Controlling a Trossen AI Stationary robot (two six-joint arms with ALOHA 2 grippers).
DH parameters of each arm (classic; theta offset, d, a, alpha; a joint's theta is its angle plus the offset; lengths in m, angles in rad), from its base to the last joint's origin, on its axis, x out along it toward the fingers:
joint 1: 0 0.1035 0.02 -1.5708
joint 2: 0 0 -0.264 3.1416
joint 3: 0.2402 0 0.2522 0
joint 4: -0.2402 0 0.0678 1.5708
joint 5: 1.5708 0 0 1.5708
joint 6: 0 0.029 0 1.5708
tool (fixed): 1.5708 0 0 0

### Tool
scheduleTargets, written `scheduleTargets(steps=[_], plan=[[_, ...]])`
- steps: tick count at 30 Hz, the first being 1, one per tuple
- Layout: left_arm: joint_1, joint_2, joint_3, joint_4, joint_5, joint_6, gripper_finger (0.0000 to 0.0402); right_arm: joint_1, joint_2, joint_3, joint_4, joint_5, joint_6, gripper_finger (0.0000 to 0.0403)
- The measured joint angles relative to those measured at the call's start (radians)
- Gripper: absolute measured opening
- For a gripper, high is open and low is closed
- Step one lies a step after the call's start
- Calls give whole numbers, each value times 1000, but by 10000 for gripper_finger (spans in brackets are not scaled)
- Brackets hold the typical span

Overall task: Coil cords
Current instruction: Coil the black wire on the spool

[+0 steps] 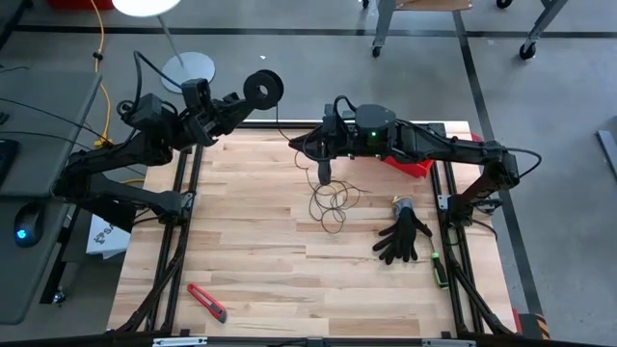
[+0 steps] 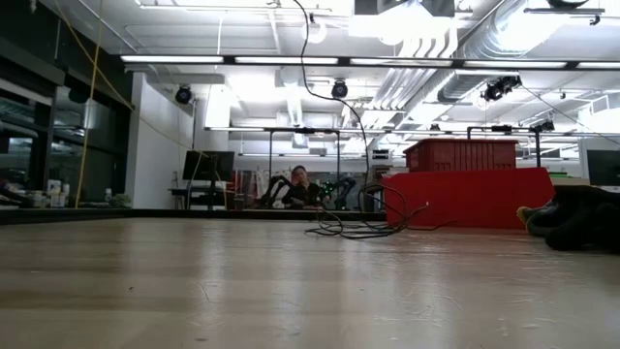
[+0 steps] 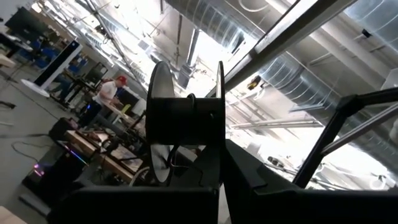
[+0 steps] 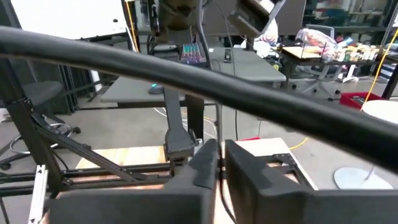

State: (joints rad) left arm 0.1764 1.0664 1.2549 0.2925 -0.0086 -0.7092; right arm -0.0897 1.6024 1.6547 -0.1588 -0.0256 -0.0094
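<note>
A small round black spool (image 1: 262, 88) is held up past the table's far edge, with my left gripper (image 1: 247, 94) shut on it; in the left wrist view the spool (image 3: 186, 118) fills the middle. The thin dark cord (image 1: 333, 200) lies in loose loops on the wooden table (image 1: 251, 251), and one strand rises from them. My right gripper (image 1: 307, 145) hangs level above the table's far middle, shut on the cord (image 4: 219, 127). In the low view the cord (image 2: 360, 227) is heaped on the table and climbs in a curve out of the top of the picture. My left gripper pinches the spool at the rim of one flange (image 3: 219, 146) between its two fingers, which slant upward. The spool is lifted clear, with its core crosswise to the fingers. My right gripper pinches a single strand of cord (image 4: 219, 149) between its two fingers, coming level from the table's right. The strand crosses the fingers upright and hangs slack below them to the loops on the table (image 1: 328, 217).
A black glove (image 1: 403, 236) lies at the table's right, with a red bin (image 1: 416, 166) behind it. A green-tipped tool (image 1: 439, 270) sits at the right edge and a red box cutter (image 1: 207, 302) near the front left. A lamp base (image 1: 188, 69) stands beyond the far edge.
</note>
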Motion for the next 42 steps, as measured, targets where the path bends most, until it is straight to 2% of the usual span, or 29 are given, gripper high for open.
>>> scheduleTargets(steps=[4,12,15,18,26,31,36,38,42], plan=[[0,11,0,1,21,-110,0,28,30,0,80,36,1,3],[0,30,0,6,111,-511,0,60,123,0,296,26,9,1],[-3,41,0,-2,162,-612,0,57,144,-1,391,26,9,1],[-26,47,0,-3,168,-674,0,45,146,-1,445,25,9,1],[-106,71,0,-24,172,-729,0,-2,148,-1,444,25,9,0],[-145,59,0,-134,194,-681,0,-32,146,-1,450,-32,8,0],[-154,36,1,-176,126,-598,0,-48,144,14,438,-101,55,0],[-151,31,1,-158,82,-564,0,-50,142,22,436,-119,62,0],[-118,33,0,-71,62,-554,0,-43,140,29,433,-150,73,0]])
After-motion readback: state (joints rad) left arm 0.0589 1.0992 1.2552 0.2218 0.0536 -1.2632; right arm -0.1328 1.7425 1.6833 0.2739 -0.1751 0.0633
